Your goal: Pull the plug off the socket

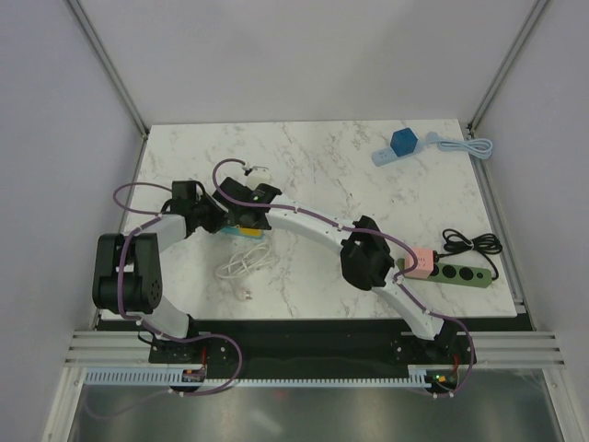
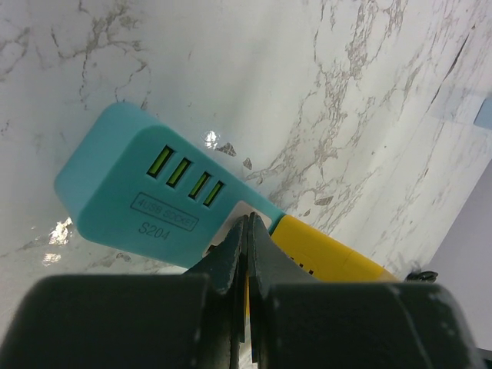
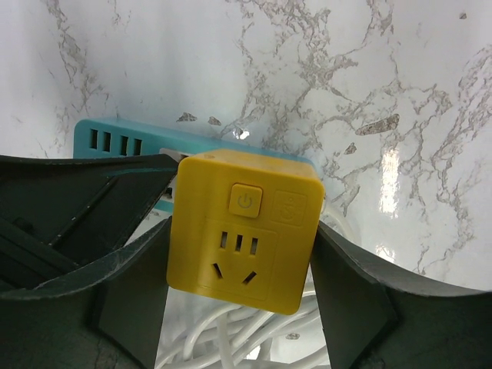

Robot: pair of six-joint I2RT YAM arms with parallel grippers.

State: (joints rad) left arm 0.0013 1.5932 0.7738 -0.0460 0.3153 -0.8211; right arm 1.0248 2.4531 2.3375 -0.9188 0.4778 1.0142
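Likely the teal USB socket strip [image 2: 131, 192] lifts along with the plug: the left fingers [image 2: 231, 257], pressed together, seem only to bear on it, not clamp it. The right fingers [image 3: 354, 300] pinch the yellow cube plug [image 3: 242, 231] by smooth sides that could slip. Glossy and boxy, with a power button, it sits seated in the strip, mid-left on the marble counter [image 1: 322, 157].
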